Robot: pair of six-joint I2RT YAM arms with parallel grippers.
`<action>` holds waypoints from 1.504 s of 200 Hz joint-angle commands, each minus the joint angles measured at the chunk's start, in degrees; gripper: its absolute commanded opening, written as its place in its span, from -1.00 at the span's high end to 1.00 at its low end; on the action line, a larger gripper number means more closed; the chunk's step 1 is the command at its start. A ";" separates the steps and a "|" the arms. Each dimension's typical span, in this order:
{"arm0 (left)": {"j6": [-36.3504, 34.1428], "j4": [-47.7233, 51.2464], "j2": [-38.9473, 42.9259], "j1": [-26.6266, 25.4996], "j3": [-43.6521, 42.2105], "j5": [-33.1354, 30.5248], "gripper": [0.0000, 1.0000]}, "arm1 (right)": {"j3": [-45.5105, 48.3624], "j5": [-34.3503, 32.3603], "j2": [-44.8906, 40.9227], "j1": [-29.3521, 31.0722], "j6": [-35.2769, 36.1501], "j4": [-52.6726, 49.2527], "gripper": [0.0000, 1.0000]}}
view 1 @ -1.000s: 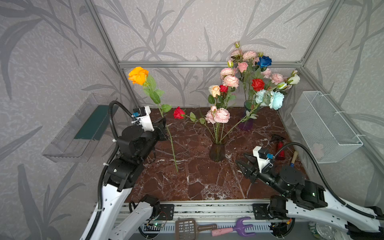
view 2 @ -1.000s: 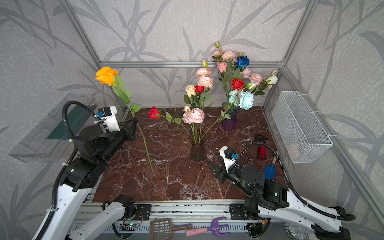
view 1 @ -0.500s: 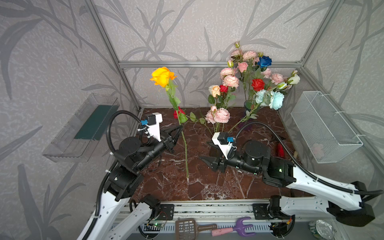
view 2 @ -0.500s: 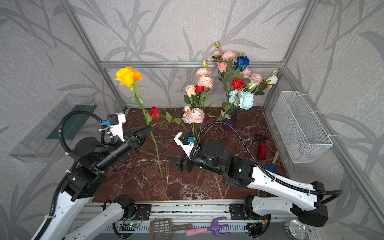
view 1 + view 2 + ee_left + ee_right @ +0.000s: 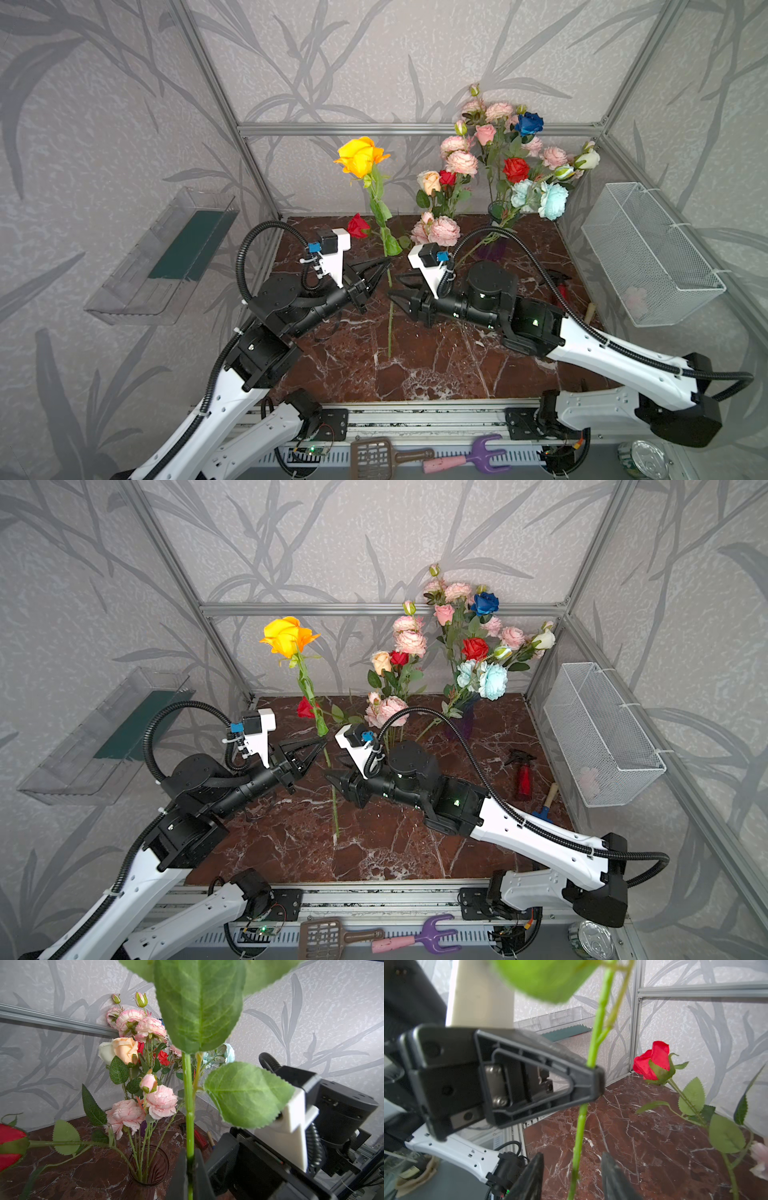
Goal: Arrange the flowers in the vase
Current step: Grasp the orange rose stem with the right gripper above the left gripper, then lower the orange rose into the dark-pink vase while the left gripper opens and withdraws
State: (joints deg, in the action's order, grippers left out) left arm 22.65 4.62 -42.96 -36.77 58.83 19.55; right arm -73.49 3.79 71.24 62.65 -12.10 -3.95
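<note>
- Far to the left, a clear plastic tray [image 5: 166,257] with a dark green floor hangs tilted on the leaf-patterned wall.
- Next comes the left tool [image 5: 388,261], black ribbed plastic tapering to a wedge. It is clamped tight on the smooth green stem of the yellow rose [image 5: 359,156].
- That rose stands almost upright over the table [image 5: 415,374], a red-brown marble slab with white veins. Its folded fabric bloom sits high against the back wall. Broad, veined, saw-edged leaves spread just above the grip, and the thin stem hangs on down below it.
- Just behind, a red rose [image 5: 358,225] with a tight bud lies low over the marble. Its leafy stem runs toward the ribbed glass vase [image 5: 149,1165].
- Facing the left tool from the other side of the stem, a little lower, is the right tool [image 5: 394,286]. Its pointed jaws stand apart with the stem between them. The right wrist view shows a gap on either side, so it holds nothing.
- The ribbed glass vase, round and brownish, holds ruffled pink peonies [image 5: 444,229] and a peach rose [image 5: 429,181] on thin stems.
- Further right, a purple vase [image 5: 490,251] near the back wall carries a taller bunch. It includes a blue rose [image 5: 528,123] and frilly pale-blue peonies [image 5: 552,200].
- On the right wall hangs a white wire-mesh basket [image 5: 648,257], box-shaped.
</note>
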 commanded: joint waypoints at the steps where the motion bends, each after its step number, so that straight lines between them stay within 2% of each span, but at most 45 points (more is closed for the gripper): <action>1: -0.68 -2.96 0.96 -0.38 -1.20 0.33 1.00 | -1.33 4.52 1.90 -2.09 -3.28 3.42 0.27; 18: -0.68 -3.29 1.13 -0.43 -1.74 0.17 1.00 | -2.91 5.86 3.53 -2.29 -2.77 2.50 0.30; 39: -0.68 -3.70 1.12 -0.41 -2.02 0.46 1.00 | -3.93 6.44 5.01 -2.36 -2.89 2.08 0.45; 66: -0.94 -3.92 1.17 -0.47 -2.17 0.68 1.00 | -3.56 5.75 4.98 -2.38 -3.19 2.89 0.89; 77: -1.10 -3.91 1.19 -0.49 -2.40 0.45 0.99 | -2.77 5.26 4.38 -2.36 -3.40 3.93 1.00; 87: -1.57 -3.84 1.53 -0.41 -2.55 -0.07 0.73 | -1.64 4.22 3.46 -2.36 -3.47 5.12 1.00; 101: -3.65 -2.61 2.66 -0.46 -2.34 -1.31 0.19 | 0.39 1.97 1.89 -2.37 -3.38 6.84 1.00; 118: -5.81 -1.54 5.39 -0.49 -2.85 -5.23 -0.23 | 2.14 -0.74 -0.26 -2.36 -2.18 7.59 1.00; 131: -7.34 -2.15 8.26 -0.49 -4.54 -9.51 -0.36 | 3.27 -2.99 -1.98 -2.39 -0.84 7.18 1.00; 154: -8.25 -6.91 14.18 -0.47 -11.04 -21.36 -0.44 | 4.30 -6.87 -5.31 -2.36 1.80 5.23 1.00; 173: -8.96 -11.24 17.64 -0.42 -16.84 -34.69 -0.45 | 5.14 -10.53 -8.12 -2.36 3.99 3.83 1.00; 199: -9.61 -12.25 20.04 -0.35 -21.20 -56.33 -0.45 | 6.98 -16.03 -11.82 -2.37 7.01 3.44 1.00; 216: -10.02 -12.32 19.35 -0.28 -22.89 -64.34 -0.48 | 7.87 -19.91 -13.51 -2.36 8.86 3.87 1.00; 254: -10.46 -10.73 15.80 0.00 -22.66 -60.13 -0.52 | 7.59 -26.69 -13.62 -2.45 14.93 6.43 1.00; 294: -8.76 -7.67 13.69 0.57 -21.65 -58.10 -0.53 | 5.63 -29.10 -10.41 -3.50 18.33 10.71 1.00; 301: -8.72 -7.29 13.81 0.62 -21.58 -57.90 -0.53 | 5.17 -28.78 -9.55 -5.92 18.06 10.84 1.00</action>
State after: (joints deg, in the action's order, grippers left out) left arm 13.30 -3.97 -29.43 -36.62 35.64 -37.89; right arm -66.08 -22.20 59.79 59.48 3.31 2.44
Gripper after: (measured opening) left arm 0.763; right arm 0.063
